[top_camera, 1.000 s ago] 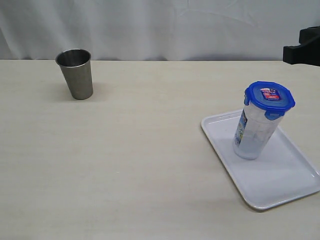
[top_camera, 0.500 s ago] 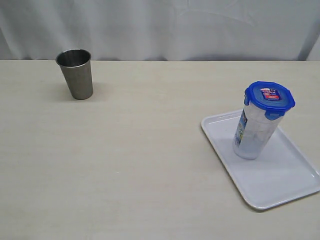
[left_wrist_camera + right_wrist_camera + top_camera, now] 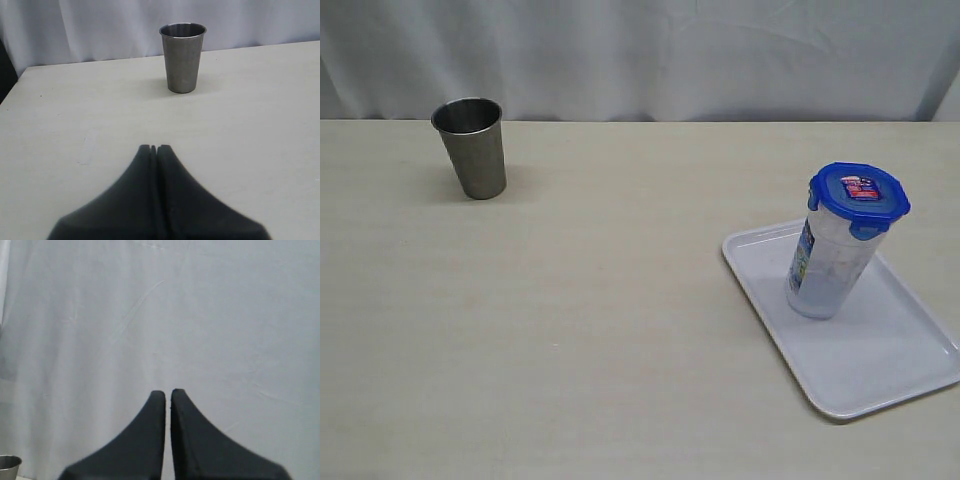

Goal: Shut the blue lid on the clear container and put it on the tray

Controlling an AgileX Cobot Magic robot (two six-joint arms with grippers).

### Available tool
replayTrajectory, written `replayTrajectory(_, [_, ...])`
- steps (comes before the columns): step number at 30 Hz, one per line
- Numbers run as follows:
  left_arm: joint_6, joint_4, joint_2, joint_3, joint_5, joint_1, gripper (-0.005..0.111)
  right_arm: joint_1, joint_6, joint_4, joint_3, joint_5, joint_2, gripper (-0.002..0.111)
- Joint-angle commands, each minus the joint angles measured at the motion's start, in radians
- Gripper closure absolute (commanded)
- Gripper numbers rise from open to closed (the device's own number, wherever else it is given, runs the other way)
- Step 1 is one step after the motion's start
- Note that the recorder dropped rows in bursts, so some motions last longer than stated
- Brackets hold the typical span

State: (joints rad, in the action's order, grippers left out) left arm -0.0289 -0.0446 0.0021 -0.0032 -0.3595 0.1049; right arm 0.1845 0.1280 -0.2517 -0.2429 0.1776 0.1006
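Note:
The clear container (image 3: pixel 828 265) stands upright on the white tray (image 3: pixel 880 360) at the right of the exterior view, with the blue lid (image 3: pixel 859 198) sitting on its top. Neither arm shows in the exterior view. In the left wrist view my left gripper (image 3: pixel 153 147) is shut with nothing in it, above bare tabletop and facing the steel cup. In the right wrist view my right gripper (image 3: pixel 168 392) is shut and empty, pointing at the white curtain; the container, lid and tray do not show there.
A grey stainless steel cup (image 3: pixel 471 147) stands upright at the back left of the table, also the cup (image 3: pixel 183 57) in the left wrist view; its rim (image 3: pixel 9 461) peeks into a corner of the right wrist view. A white curtain (image 3: pixel 650 55) hangs behind the table.
A black arm part at the upper right edge of the exterior view one second ago has gone out of view. Container, lid, tray and cup have not moved.

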Motion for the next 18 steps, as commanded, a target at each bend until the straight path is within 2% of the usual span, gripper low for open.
replayTrajectory(1, [0.007, 0.004, -0.002, 0.003, 0.014, -0.005, 0.107, -0.065, -0.007, 0.022, 0.085, 0.011, -0.091, 0.104])
replayTrajectory(7, [0.007, 0.004, -0.002, 0.003, 0.014, -0.005, 0.107, -0.071, -0.007, 0.043, 0.243, 0.008, -0.101, 0.104])
replayTrajectory(14, [0.007, 0.004, -0.002, 0.003, 0.014, -0.005, 0.107, -0.071, -0.013, 0.062, 0.243, -0.16, -0.101, 0.104])
replayTrajectory(18, [0.007, 0.004, -0.002, 0.003, 0.014, -0.005, 0.107, -0.071, -0.117, 0.17, 0.243, -0.243, -0.101, 0.104])
